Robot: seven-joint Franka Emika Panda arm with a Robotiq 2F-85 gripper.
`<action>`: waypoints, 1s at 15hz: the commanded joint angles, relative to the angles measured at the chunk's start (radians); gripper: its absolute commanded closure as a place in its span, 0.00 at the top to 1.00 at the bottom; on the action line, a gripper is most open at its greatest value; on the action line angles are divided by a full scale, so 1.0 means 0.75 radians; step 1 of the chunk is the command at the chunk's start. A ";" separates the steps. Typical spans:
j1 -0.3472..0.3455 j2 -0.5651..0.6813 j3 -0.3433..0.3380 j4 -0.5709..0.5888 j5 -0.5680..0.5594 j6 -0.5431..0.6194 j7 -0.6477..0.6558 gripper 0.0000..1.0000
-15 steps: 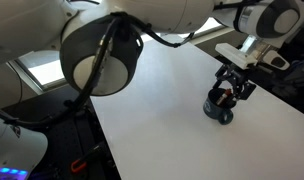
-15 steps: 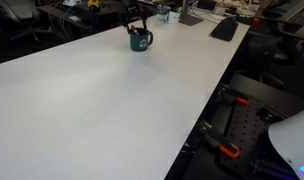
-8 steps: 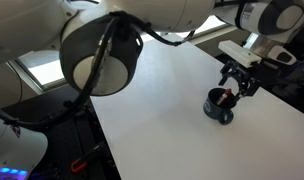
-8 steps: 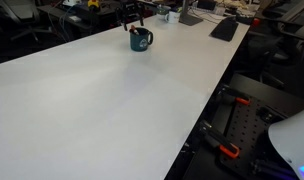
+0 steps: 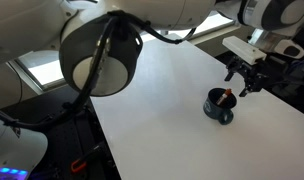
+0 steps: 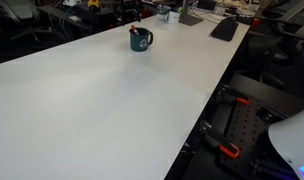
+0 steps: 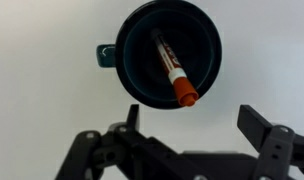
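A dark teal mug point(image 7: 168, 50) stands upright on the white table point(image 7: 42, 110), seen from straight above in the wrist view. An orange-capped marker point(image 7: 173, 70) leans inside it, cap end at the rim. My gripper point(image 7: 192, 118) hangs above the mug with its fingers point(image 7: 256, 124) spread wide and nothing between them. In both exterior views the mug point(image 5: 220, 105) point(image 6: 140, 39) sits on the table, and the gripper point(image 5: 246, 78) is raised above and slightly beyond it, apart from the mug.
The long white table point(image 6: 102, 95) runs to an edge on the right, with a dark stand holding red-handled clamps point(image 6: 228, 152) below. A keyboard point(image 6: 223, 28) and desk clutter lie at the far end. The arm's large joint point(image 5: 100, 55) fills the near left.
The gripper has risen up and away from the mug, leaving the marker inside it. The mug has not moved.
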 commanded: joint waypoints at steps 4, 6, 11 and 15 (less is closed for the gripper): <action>0.006 -0.005 -0.028 -0.031 0.014 -0.006 0.010 1.00; 0.011 0.001 -0.036 -0.037 0.010 -0.012 0.018 1.00; 0.020 0.040 -0.047 -0.002 0.003 -0.014 0.039 1.00; -0.001 0.025 -0.025 -0.008 0.040 0.102 0.109 1.00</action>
